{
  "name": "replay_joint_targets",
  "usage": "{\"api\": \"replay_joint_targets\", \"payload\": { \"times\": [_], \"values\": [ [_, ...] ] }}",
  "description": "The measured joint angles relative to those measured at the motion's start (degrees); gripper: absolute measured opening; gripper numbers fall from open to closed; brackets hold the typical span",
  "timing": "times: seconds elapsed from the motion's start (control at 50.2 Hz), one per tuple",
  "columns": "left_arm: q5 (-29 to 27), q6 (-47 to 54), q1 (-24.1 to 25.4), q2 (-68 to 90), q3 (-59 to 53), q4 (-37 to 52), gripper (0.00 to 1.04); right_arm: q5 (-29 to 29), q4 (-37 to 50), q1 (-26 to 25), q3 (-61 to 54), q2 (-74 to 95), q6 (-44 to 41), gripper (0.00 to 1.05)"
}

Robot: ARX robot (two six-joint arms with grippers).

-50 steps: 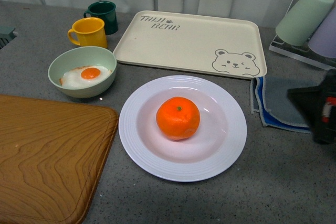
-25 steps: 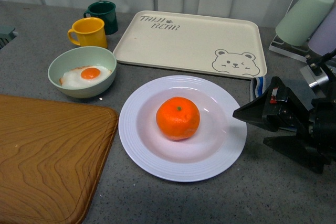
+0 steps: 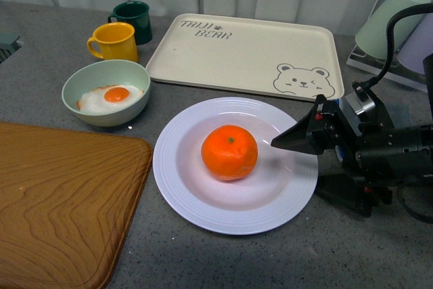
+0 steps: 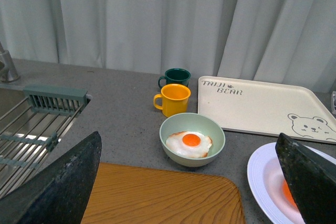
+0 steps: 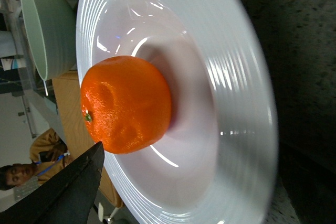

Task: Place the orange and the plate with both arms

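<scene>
The orange [image 3: 229,152] sits in the middle of the white ridged plate [image 3: 203,216] on the grey counter. My right gripper [image 3: 298,167] is open at the plate's right rim, its upper finger [image 3: 291,139] reaching over the rim toward the orange, short of touching it. In the right wrist view the orange [image 5: 126,103] and the plate [image 5: 231,77] fill the picture, with two dark fingers [image 5: 68,192] beside them. My left gripper [image 4: 189,203] is open and empty above the wooden board; it does not show in the front view. The plate's edge [image 4: 260,174] shows past its finger [image 4: 310,177].
A pale green bowl with a fried egg [image 3: 106,93], a yellow mug [image 3: 114,40] and a dark green mug [image 3: 133,18] stand at the back left. The cream bear tray [image 3: 243,52] lies behind the plate. A wooden board [image 3: 61,201] lies front left, a blue cloth [image 3: 337,141] and a cup rack [image 3: 392,25] at the right.
My right gripper has come in from the right edge, moving left until its open fingers stand at the plate's right rim. The orange and plate have not moved.
</scene>
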Motion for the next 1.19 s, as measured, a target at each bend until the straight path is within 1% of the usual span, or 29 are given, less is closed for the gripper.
{"api": "replay_joint_targets", "payload": {
  "times": [0.1,0.139,0.299,0.319,0.398,0.478,0.538,0.597,0.637,0.737,0.796,0.956,1.195],
  "values": [
    [-0.02,0.00,0.00,0.00,0.00,0.00,0.98,0.02,-1.60,0.26,1.81,1.18,0.63,0.95],
    [-0.02,0.00,0.00,0.00,0.00,0.00,0.98,0.20,-2.58,0.33,2.40,1.53,0.66,0.93],
    [-0.02,0.00,0.00,0.00,0.00,0.00,0.98,0.59,-4.87,0.33,3.72,2.91,0.68,0.71],
    [-0.02,0.00,0.00,0.00,0.00,0.00,0.98,0.72,-5.44,0.28,4.02,3.19,0.66,0.65],
    [-0.02,0.00,0.00,0.00,0.00,0.00,0.98,1.16,-6.84,0.28,4.68,3.85,0.63,0.51],
    [-0.02,0.00,0.00,0.00,0.00,0.00,0.98,1.53,-7.98,0.28,5.29,4.48,0.66,0.39],
    [-0.02,0.00,0.00,0.00,0.00,0.00,0.98,1.73,-8.70,0.28,5.70,5.25,0.68,0.24],
    [-0.02,-0.02,0.00,0.00,0.00,0.00,0.98,1.03,-9.03,0.24,6.01,5.75,0.70,0.15],
    [-0.02,0.00,0.00,0.00,0.00,0.00,0.98,0.22,-9.05,0.17,6.19,5.79,0.63,0.10],
    [-0.02,0.00,0.00,0.00,0.00,0.00,0.98,-1.66,-8.66,-0.13,6.71,5.66,0.59,0.04],
    [-0.02,0.00,0.00,0.00,0.00,0.00,0.98,-1.70,-7.58,-0.26,6.38,5.66,0.59,0.04],
    [-0.02,0.00,0.00,0.00,0.00,0.00,0.98,-1.55,-1.22,-0.90,3.98,4.90,2.21,0.04],
    [-0.02,0.00,0.00,0.00,0.00,0.00,0.98,-0.33,7.80,-3.78,3.23,3.48,8.41,0.04]
  ]
}}
